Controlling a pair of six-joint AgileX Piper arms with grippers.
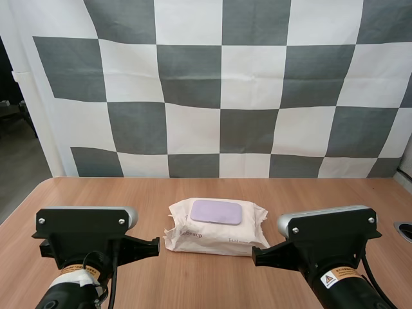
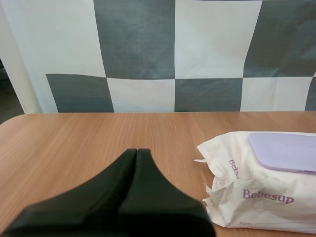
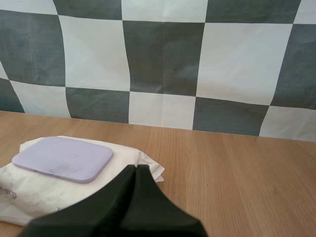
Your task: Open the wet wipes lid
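Table (image 1: 96,193): wood-grain top, light brown, smooth, with a rounded far left corner.
Pack (image 1: 215,239): lies flat about midway between the table's left and right edges, clear of the far edge and between the two arms.
Pack material: soft white film, crinkled, pillow-shaped, with puckered folds at both ends.
Pack writing: "Bebesup" in purple letters on the near side face, read in the left wrist view. A line of smaller print below it is too small to read.
Lid (image 1: 216,212): pale lilac rounded rectangle, rigid and matt, faintly scuffed. It is seated flat on the pack's top face, closed.
Left gripper (image 2: 137,152): two matt black fingers pressed together into one dark wedge, nothing between them. It is over bare table toward the left edge, beside the pack's left end and apart from it.
Right gripper (image 3: 136,168): black fingers likewise pressed together, holding nothing. The tip is just beside the pack's right end, on the near side. Whether it touches the film cannot be told.
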